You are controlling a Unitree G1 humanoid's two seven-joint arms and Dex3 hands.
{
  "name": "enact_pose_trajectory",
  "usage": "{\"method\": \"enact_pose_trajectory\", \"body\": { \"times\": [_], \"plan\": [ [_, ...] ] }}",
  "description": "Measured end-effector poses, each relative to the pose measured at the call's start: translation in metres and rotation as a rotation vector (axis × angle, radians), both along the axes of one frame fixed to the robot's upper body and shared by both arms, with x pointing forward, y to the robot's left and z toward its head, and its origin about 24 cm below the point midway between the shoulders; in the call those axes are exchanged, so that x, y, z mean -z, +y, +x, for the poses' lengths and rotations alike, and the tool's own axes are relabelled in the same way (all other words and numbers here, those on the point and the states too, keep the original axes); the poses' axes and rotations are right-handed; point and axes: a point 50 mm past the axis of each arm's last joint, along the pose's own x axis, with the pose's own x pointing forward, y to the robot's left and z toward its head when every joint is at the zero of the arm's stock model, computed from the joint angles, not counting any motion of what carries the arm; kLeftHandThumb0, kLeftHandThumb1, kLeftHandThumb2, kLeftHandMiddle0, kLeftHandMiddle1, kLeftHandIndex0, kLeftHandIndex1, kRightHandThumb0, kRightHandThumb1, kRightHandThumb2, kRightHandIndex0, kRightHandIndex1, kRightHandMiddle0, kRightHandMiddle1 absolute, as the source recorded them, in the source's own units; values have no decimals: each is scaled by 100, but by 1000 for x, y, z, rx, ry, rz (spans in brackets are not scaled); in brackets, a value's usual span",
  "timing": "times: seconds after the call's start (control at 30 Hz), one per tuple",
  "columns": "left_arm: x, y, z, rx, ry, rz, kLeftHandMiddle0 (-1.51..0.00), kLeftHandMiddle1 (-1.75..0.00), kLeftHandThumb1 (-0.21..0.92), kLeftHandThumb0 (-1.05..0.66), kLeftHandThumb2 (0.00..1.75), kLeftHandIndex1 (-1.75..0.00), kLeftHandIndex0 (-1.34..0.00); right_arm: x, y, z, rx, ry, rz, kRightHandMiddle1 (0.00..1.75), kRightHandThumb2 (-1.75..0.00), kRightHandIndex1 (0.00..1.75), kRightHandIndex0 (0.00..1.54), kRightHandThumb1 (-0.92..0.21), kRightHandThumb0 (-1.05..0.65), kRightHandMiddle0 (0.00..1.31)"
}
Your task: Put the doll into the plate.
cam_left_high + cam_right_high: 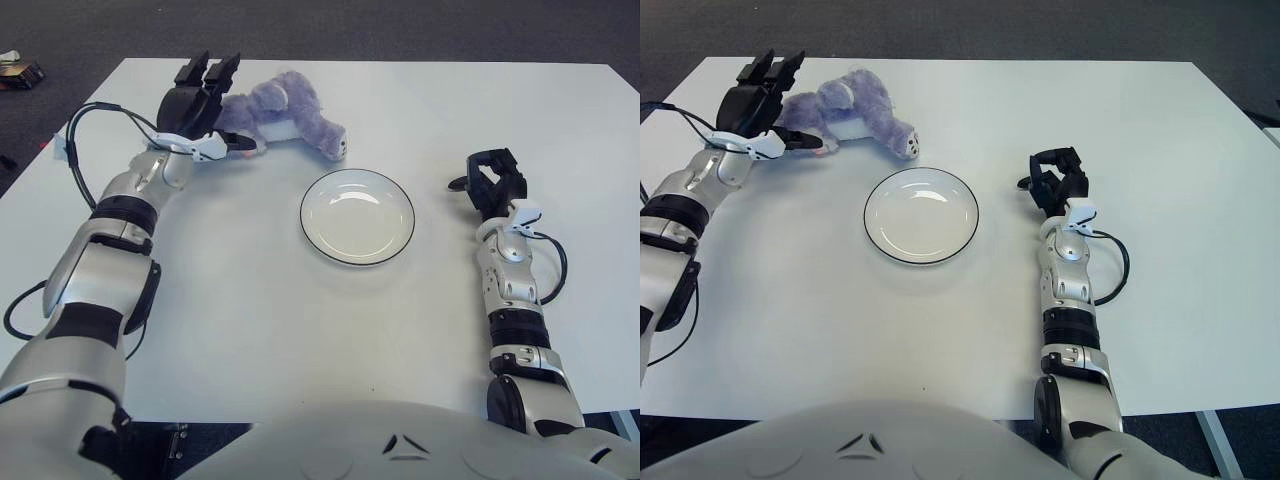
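A purple plush doll lies on its side on the white table, behind and left of the plate. The white plate with a dark rim sits empty near the table's middle. My left hand is at the doll's left end, its black fingers spread and pointing away from me, with the thumb reaching under the doll's near side. It does not grip the doll. My right hand shows to the right of the plate, fingers curled and holding nothing.
The white table ends in a dark carpeted floor behind. A small object lies on the floor at the far left. A black cable loops from my left forearm.
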Motion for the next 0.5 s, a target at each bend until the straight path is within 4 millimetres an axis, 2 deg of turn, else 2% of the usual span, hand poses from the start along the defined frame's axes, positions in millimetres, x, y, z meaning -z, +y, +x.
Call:
{"method": "enact_pose_trajectory", "body": {
  "times": [0.5],
  "plan": [
    [3,-3,2,8,34,117,0,0,72,-85,0,-6,-14,0,0,-3,-2,0,-5,159,-37,139,73,-92,-35,35]
  ]
}}
